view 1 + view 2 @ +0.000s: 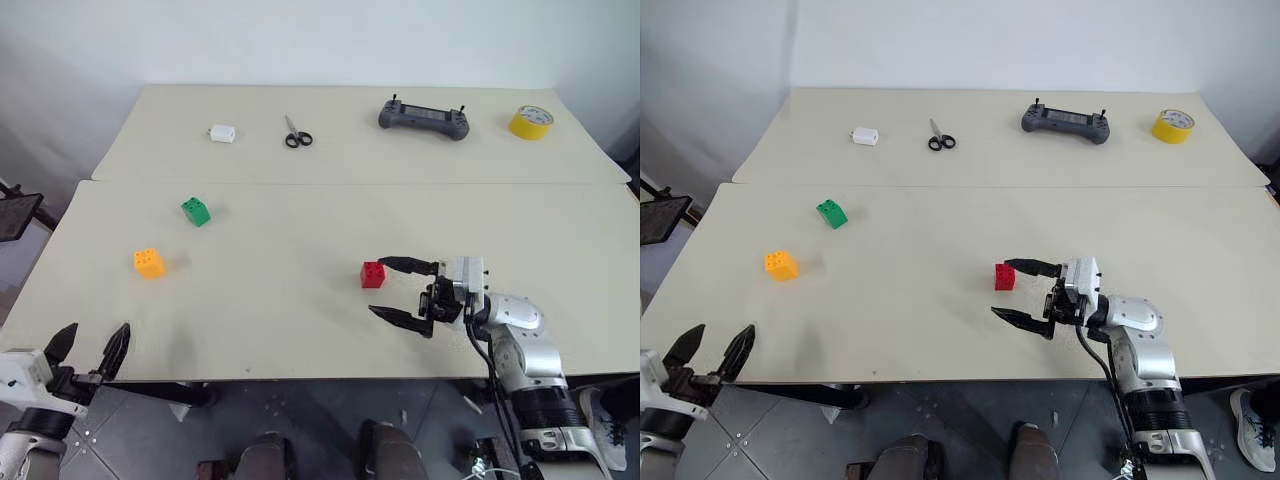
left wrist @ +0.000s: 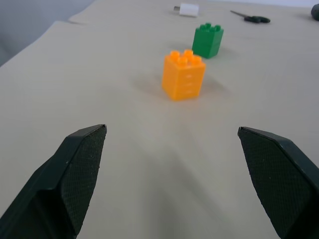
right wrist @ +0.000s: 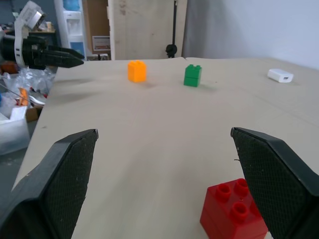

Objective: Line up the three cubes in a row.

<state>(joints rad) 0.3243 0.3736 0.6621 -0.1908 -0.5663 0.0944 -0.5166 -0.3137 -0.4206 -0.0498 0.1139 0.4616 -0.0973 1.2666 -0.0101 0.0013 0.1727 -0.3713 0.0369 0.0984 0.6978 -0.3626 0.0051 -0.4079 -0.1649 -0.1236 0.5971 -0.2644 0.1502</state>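
Observation:
The red cube rests on the near table, right of the middle. My right gripper is open and points left, and the cube stands free at its fingertips, close to the far finger. The green cube and the orange-yellow cube stand apart from each other on the left side. At the table's front left edge my left gripper is open and empty, facing the orange-yellow cube with the green cube behind it.
On the far table lie a small white block, scissors, a dark controller and a yellow tape roll. A seam divides the two tables. Bare tabletop stretches between the red cube and the other two.

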